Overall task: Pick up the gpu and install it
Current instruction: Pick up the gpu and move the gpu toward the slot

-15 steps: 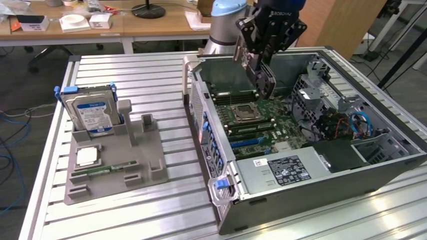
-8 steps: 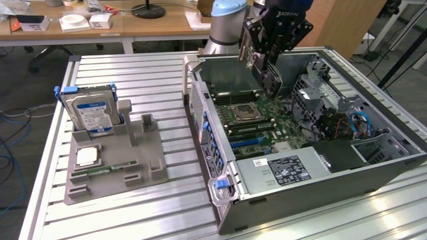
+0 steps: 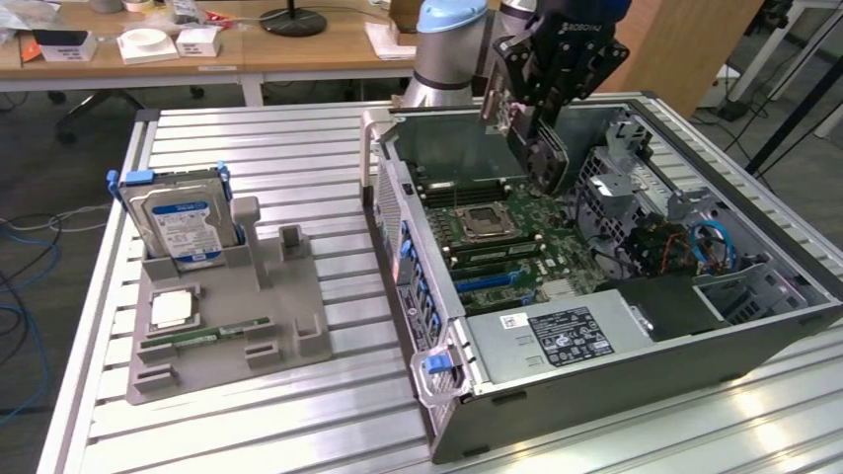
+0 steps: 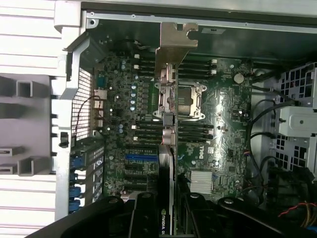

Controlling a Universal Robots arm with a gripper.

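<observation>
Installation approach, as judged: the gripper (image 4: 168, 220) is clenched on the gpu (image 4: 167, 124), carrying it edge-on above the motherboard (image 4: 223, 114), apparently not yet seated; the next move calls for squaring its lower edge with the motherboard's blue slot (image 4: 141, 156).

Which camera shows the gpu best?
The wrist view: the gpu is seen edge-on, its metal bracket clear, over the motherboard. The exterior view shows it dark, held by the end effector above the open case.
</observation>
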